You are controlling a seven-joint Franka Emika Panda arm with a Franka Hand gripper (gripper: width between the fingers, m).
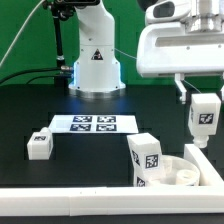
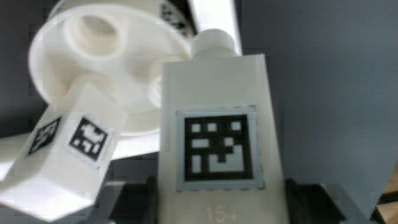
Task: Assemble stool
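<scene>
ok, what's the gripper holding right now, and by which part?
A small blocky white plastic stool leg, clamped by the gripper at its upper end.

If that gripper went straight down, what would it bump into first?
Probably the seat: the leg held in the gripper hangs over its rim and would touch there first, though depth is unclear.

The rim of the seat disc (image 1: 186,173)
</scene>
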